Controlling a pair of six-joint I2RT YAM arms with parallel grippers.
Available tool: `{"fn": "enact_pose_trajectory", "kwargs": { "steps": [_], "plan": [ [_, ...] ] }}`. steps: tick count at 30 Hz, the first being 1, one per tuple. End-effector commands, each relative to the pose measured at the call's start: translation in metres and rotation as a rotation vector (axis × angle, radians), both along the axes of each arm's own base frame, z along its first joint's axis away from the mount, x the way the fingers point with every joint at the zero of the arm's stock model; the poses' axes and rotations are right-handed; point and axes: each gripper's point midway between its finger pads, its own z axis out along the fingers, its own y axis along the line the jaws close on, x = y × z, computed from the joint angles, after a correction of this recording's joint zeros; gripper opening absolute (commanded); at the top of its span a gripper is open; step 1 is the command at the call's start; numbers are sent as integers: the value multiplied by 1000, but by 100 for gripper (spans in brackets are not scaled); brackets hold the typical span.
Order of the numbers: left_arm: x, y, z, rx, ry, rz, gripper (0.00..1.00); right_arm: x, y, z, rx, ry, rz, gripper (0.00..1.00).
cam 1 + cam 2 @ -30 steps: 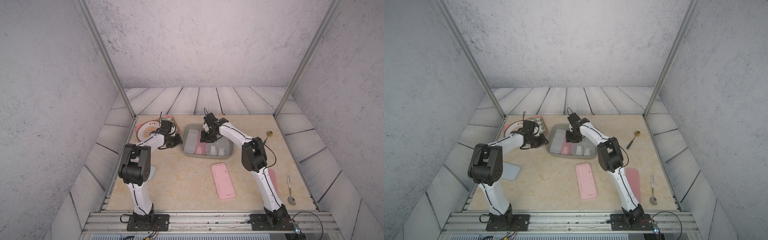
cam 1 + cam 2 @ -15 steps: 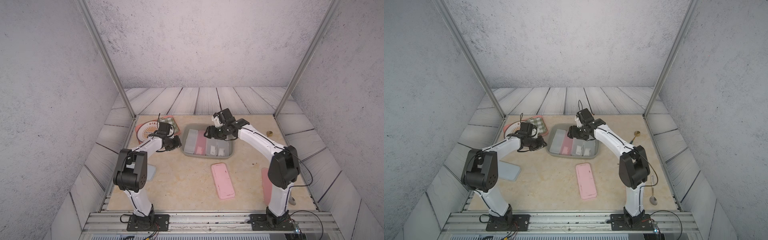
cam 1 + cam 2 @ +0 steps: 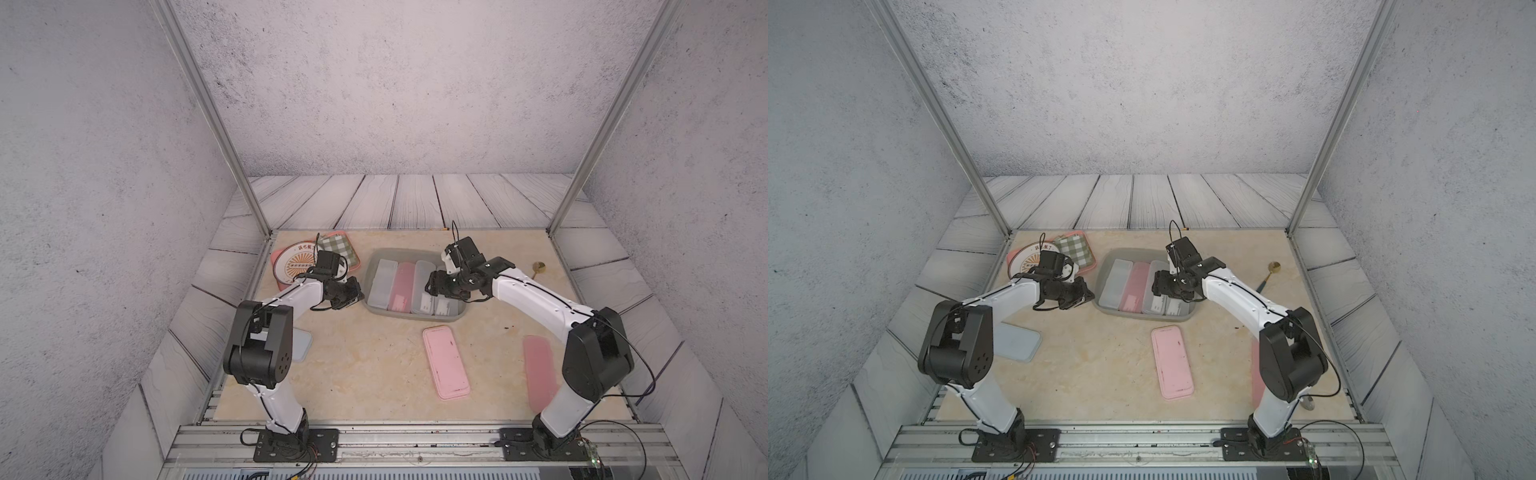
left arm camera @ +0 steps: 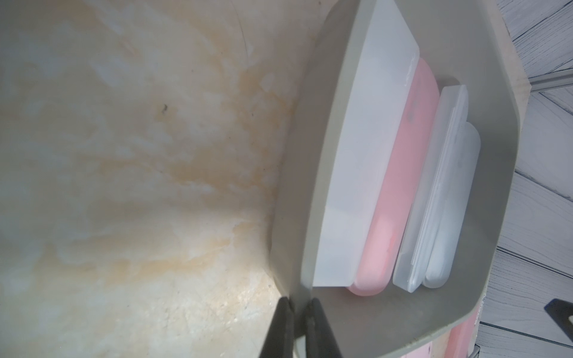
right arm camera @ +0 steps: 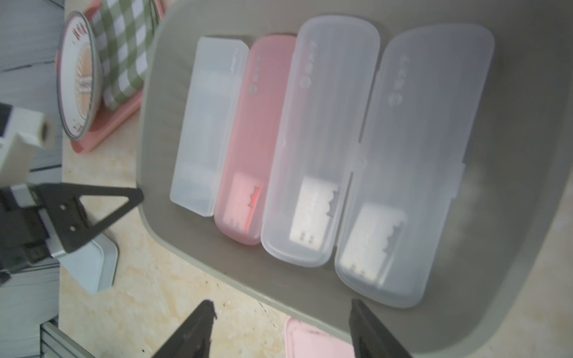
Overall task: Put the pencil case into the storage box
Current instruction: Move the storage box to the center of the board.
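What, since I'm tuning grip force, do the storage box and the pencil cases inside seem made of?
The storage box: likely moulded plastic, opaque grey-green, matte; rounded corners, flared rim. The clear pencil cases and pink pencil case: probably translucent frosted plastic; paper inserts show through.

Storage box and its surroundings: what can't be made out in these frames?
- Left gripper: in both top views its own body hides the fingertips; only the left wrist view shows it clamped on the storage box rim.
- Pink strip: blurred, near end behind the right arm; identity unclear.
- Pencil cases: print blurred, contents behind frosted lids.
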Motion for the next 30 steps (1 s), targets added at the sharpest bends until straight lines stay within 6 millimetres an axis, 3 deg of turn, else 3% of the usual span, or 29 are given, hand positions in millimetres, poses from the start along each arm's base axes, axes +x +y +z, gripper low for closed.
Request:
{"fn": "enact_pose_trajectory", "kwargs": {
  "steps": [1,7,10,16,19,22,23,27,30],
  "plan": [
    [-13,6,8,24,-3,-5,0,-10,-23,46,25,-134,-70,71],
    [-47,27,1,112,72,31,0,-44,-70,58,-14,-237,-179,72],
    [-60,29,-4,105,122,27,0,-59,-90,60,-16,-290,-225,75],
    [-64,29,5,89,107,43,2,-99,-122,44,-95,-230,-247,80],
    [-57,25,24,77,56,12,28,-133,-126,20,-126,-91,-181,88],
    [-45,20,59,94,-49,-80,54,-168,-135,1,-178,60,-181,96],
    [-42,20,72,115,-94,-124,67,-177,-136,-4,-207,84,-181,99],
    [-52,33,106,257,-191,-280,100,-196,-135,-13,-291,99,-183,99],
    [-78,42,112,298,-154,-327,100,-198,-121,-22,-245,102,-139,99]
  ]
}}
